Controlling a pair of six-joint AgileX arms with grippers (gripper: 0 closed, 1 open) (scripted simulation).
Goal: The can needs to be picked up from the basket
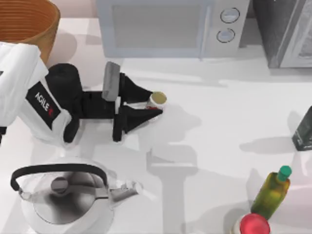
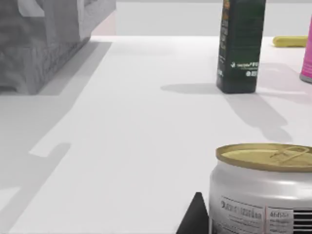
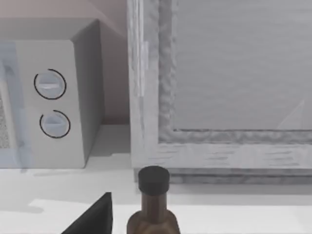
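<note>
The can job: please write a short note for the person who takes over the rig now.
Left gripper: closed, fingers on either side of the can, holding it.
Right gripper: near a brown bottle by the microwave; parked.
Can: held upright above the white table, not in the basket at the top-left corner.
Done: the pick-up of the can.
Left: nothing more for the pick-up.

Free room and obstacles on the table (image 1: 209, 146) around the left gripper (image 1: 151, 104).

The can (image 1: 157, 99) is bracketed by the two fingers, held above the table, apart from the basket (image 1: 29, 24). Bare surface is left open towards the right. The back is bounded by the microwave (image 1: 170, 27), the front left by the kettle (image 1: 68, 195), the front right by the green-capped bottle (image 1: 274, 191).
</note>
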